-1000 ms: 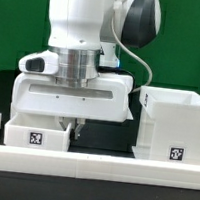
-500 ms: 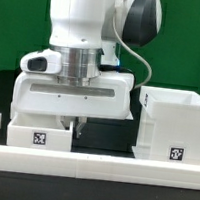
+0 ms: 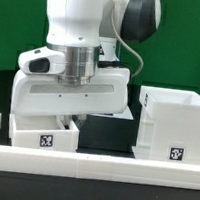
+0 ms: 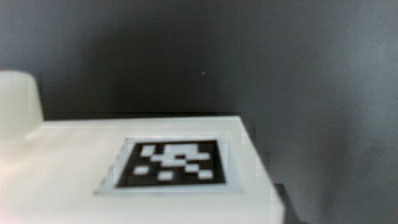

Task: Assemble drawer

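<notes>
A low white drawer tray (image 3: 43, 137) with a black-and-white tag sits at the exterior view's left. My gripper (image 3: 76, 119) is over its right wall, and its fingertips are hidden behind the wall. It appears shut on that wall. The wrist view shows the tray's white face with its tag (image 4: 175, 163) close up, and no fingertips show there. The tall boxy casing (image 3: 172, 124), open on top and tagged on its front, stands at the exterior view's right, apart from the tray. The second tray is out of view.
A low white rim wall (image 3: 92, 168) runs across the front of the black table (image 3: 106, 137). A green backdrop stands behind. A gap of dark table lies between the tray and the casing.
The tray has shifted toward the exterior view's right, and my gripper has turned. The casing has not moved.
</notes>
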Controlling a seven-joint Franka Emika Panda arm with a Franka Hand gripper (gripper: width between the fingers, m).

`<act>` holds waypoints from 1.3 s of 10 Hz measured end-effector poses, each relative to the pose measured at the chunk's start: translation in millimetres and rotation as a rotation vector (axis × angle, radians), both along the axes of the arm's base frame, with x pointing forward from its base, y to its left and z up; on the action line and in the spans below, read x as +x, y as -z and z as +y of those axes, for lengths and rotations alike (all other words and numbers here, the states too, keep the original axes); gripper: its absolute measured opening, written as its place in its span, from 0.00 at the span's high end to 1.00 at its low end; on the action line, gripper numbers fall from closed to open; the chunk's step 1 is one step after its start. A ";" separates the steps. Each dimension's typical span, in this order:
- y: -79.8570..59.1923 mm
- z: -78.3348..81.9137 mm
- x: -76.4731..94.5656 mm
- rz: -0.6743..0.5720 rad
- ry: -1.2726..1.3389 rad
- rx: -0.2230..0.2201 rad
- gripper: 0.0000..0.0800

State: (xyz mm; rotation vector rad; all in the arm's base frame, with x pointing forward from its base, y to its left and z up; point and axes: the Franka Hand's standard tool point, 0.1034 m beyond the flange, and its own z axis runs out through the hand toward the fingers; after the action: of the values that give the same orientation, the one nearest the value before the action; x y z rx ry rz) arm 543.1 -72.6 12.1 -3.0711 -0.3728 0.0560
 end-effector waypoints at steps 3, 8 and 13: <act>0.8 1.5 -3.0 -0.006 -0.225 0.008 0.95; 2.0 9.2 -7.0 -0.012 -0.624 0.029 0.95; 0.9 14.9 -21.9 -0.026 -1.002 0.010 0.95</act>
State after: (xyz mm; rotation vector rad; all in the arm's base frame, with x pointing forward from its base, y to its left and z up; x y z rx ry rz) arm 521.2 -57.7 11.2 -2.5286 -1.8124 0.0440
